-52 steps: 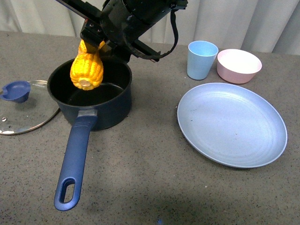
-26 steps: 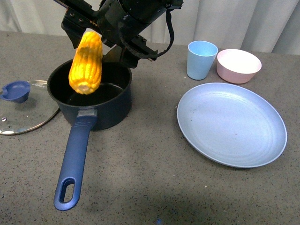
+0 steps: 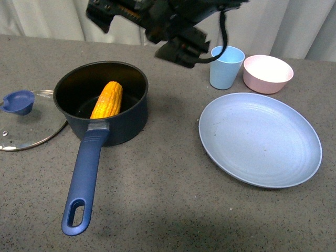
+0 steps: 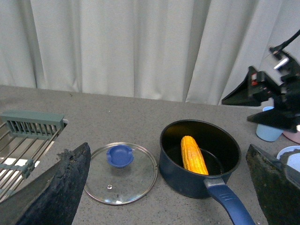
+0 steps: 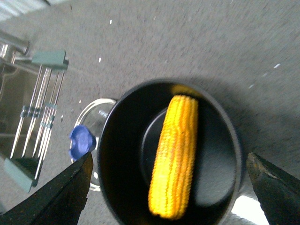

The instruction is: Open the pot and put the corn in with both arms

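With the corn [image 3: 107,100] lying inside the pot [image 3: 126,123] near the surface's left edge, we lift our empty, spread-open right end effector [image 5: 168,197] straight clear, avoiding the rim.

glass lid [image 3: 23,119] w/ blue knob flat on table, far left. blue cup [image 3: 226,66] beside pink bowl [image 3: 267,73], blue plate [image 3: 260,139] nearer. rack [image 4: 28,136] at edge.

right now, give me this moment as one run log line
corn: lying in pot | lid: off, on table beside pot | left pincer: open, empty | right pincer: open, above pot
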Controlling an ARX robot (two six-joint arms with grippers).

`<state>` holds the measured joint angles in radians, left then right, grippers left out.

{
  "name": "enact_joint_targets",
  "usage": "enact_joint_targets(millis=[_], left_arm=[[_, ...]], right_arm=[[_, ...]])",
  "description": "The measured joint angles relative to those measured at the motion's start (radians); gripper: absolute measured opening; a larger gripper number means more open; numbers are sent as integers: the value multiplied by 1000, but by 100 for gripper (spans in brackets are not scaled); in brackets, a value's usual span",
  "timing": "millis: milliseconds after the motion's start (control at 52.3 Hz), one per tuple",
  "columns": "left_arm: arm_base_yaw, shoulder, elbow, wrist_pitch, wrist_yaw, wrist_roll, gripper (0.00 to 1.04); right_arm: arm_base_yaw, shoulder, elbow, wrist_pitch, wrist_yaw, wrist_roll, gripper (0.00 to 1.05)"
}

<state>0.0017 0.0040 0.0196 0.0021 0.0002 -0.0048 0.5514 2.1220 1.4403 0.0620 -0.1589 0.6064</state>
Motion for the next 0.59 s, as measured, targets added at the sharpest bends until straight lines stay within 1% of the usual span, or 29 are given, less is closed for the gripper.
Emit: enact_joint_targets(millis=[77,268,363,459,593], left_arm=[[0,0,0,0,0,0,98],[0,0,0,0,0,0,98],[0,0,0,0,0,0,98],[0,0,0,0,0,0,98],[0,0,0,0,0,0,98]], right_arm=[[-31,-120,-136,93,100,-86,96],[-126,-377,-506,301,221,-271,96],[-169,-472,-629,358,239,-336,96],[-247,-640,-808,419,246,-402,96],[-371,-846,-1006,408,227,-451,96]])
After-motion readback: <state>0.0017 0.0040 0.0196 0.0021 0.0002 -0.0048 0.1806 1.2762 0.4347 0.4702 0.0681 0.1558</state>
